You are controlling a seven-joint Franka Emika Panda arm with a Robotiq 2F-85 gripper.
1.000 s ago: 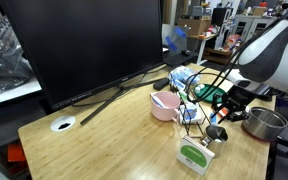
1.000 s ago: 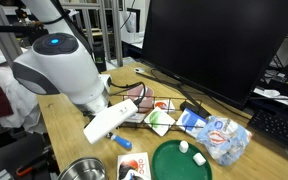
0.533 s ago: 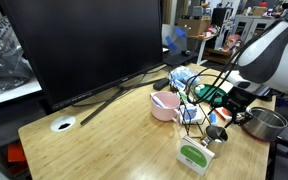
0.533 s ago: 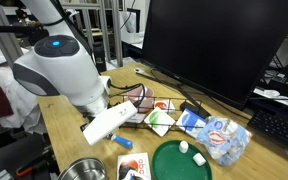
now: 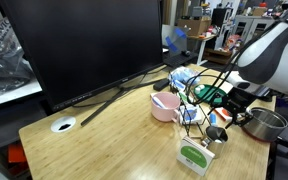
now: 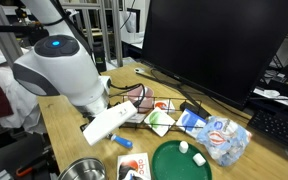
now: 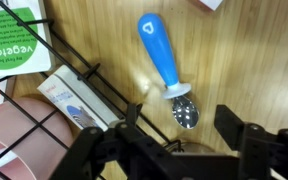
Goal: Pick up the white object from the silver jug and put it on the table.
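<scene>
Table of light grained wood [image 5: 94, 140] lies under the gripper [image 7: 179, 140] and spreads well away from it on every side. A round white grommet hole [image 5: 63, 125] sits far off toward the table's other end. The large black monitor [image 5: 84, 45] stands on the table, well apart from the gripper. The wide steel pot [image 5: 265, 123] is near the gripper, on its side away from the monitor. The round pink mug [image 5: 165, 106] sits on the opposite side, with the black wire rack [image 5: 198, 96] between mug and gripper. In the wrist view the rack's bars run just beside one finger. The white box with a green label [image 5: 195, 157] lies beyond the rack there. A blue-handled metal scoop [image 7: 167, 60] lies flat on the wood straight ahead of the gripper, its shiny bowl nearest the fingertips. The small shiny silver jug [image 5: 216, 132] stands on the table just below the gripper, between the pot and the rack. The jaws stand wide apart and hold nothing. The white object is too small to make out in the jug
</scene>
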